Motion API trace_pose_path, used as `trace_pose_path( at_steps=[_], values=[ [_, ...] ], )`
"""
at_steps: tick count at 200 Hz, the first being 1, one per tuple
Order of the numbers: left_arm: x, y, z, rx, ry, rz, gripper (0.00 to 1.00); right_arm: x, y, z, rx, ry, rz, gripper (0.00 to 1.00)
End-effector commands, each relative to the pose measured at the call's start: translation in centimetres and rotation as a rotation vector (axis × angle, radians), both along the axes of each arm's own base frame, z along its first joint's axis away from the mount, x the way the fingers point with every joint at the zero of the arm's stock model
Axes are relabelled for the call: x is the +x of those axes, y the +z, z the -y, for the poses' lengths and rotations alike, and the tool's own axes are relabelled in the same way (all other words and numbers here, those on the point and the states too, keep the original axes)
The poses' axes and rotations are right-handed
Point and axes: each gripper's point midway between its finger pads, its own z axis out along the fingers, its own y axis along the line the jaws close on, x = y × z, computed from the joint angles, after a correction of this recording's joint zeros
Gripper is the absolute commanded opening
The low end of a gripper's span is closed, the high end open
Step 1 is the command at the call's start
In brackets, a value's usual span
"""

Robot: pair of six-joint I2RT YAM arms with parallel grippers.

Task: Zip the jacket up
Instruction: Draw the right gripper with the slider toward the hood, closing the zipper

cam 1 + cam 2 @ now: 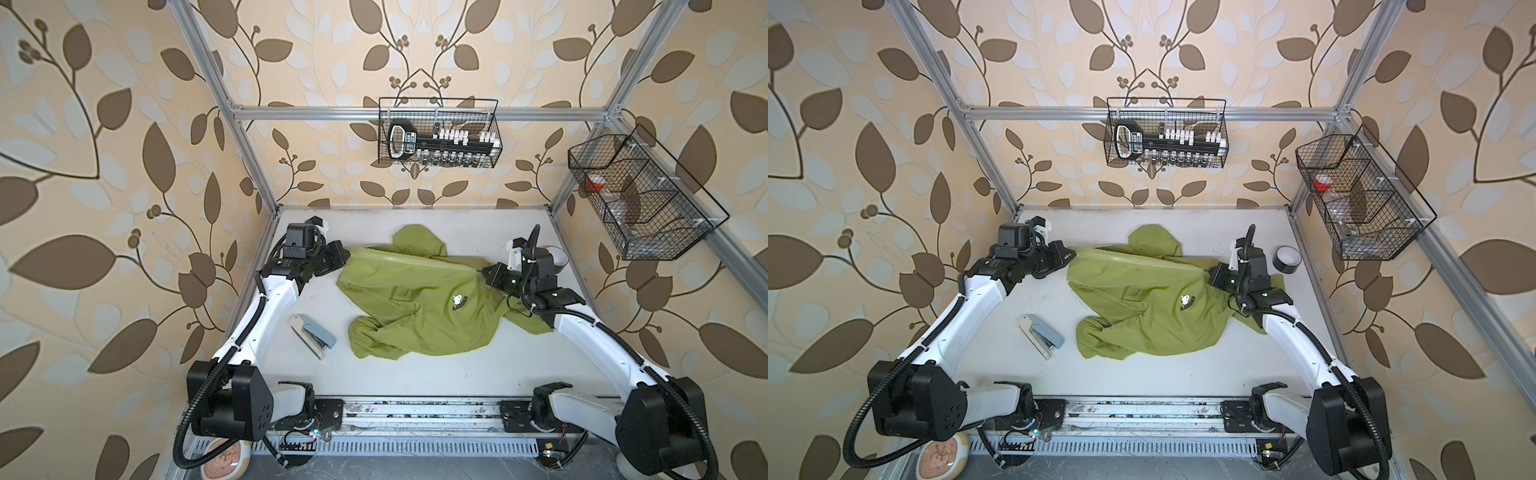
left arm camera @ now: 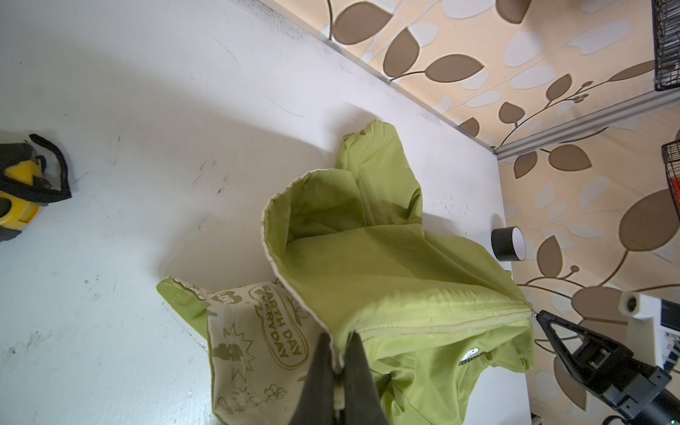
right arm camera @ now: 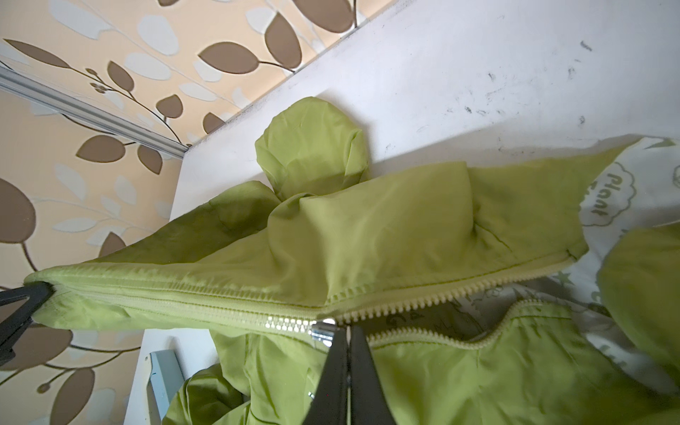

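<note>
The lime-green jacket [image 1: 415,307] [image 1: 1142,307] lies spread on the white table, hood toward the right and chest logo [image 1: 460,301] facing up. My left gripper [image 1: 347,254] [image 2: 338,336] is shut on the jacket's edge at the left end of the zipper line, beside the pale printed lining [image 2: 257,342]. My right gripper [image 1: 482,272] [image 3: 347,329] is shut on the pull of the silver zipper slider [image 3: 323,328]. The zipper is closed from the slider toward the left gripper [image 3: 36,289]. Past the slider its teeth [image 3: 423,305] lie apart. The fabric is taut between the two grippers.
A blue-grey stapler [image 1: 312,336] [image 1: 1040,336] lies on the table left of the jacket. A black tape roll [image 1: 1288,259] [image 2: 509,243] stands at the back right. Wire baskets [image 1: 438,133] [image 1: 640,195] hang on the frame. A yellow-and-black object [image 2: 22,184] shows in the left wrist view.
</note>
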Motion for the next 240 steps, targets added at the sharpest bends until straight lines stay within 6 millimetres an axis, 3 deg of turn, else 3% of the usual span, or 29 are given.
trace_pose_path(
  at_steps=[1, 177, 240],
  values=[
    [0.6, 1.5, -1.0, 0.019, 0.05, 0.067, 0.0, -0.6, -0.8, 1.1, -0.027, -0.018, -0.019, 0.0],
    [0.4, 1.2, -1.4, 0.035, 0.068, 0.065, 0.0, -1.0, -1.1, 4.2, -0.011, -0.067, -0.029, 0.0],
    [0.2, 0.1, -2.6, 0.085, 0.125, 0.041, 0.0, -0.8, -0.7, 4.7, 0.005, -0.078, -0.019, 0.0]
  ],
)
